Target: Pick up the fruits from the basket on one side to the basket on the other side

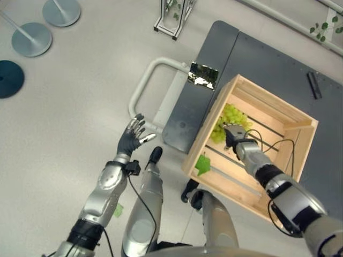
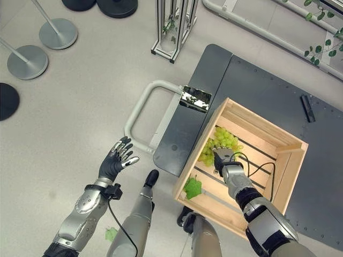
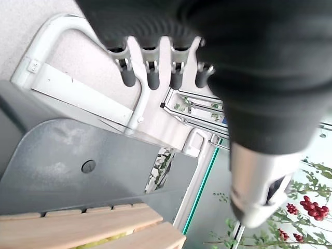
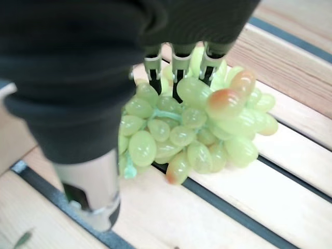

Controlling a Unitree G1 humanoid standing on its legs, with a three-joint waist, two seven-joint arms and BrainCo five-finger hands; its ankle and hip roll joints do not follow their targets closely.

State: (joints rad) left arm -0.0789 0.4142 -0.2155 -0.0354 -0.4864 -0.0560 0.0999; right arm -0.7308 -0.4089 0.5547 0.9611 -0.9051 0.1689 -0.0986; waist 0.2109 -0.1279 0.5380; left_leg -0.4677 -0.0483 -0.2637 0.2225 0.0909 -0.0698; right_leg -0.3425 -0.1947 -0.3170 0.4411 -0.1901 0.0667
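Where slats meet, grapes (image 4: 197,129) under right hand (image 2: 223,159)

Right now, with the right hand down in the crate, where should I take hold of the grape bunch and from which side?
Probably from straight above, across the bunch's thick middle. The green grapes lie flat on the slats of the wooden crate, close to its far-left wall, so a side approach looks cramped. The right hand is already over them, fingers reaching over the top; the thumb can close from the near side.
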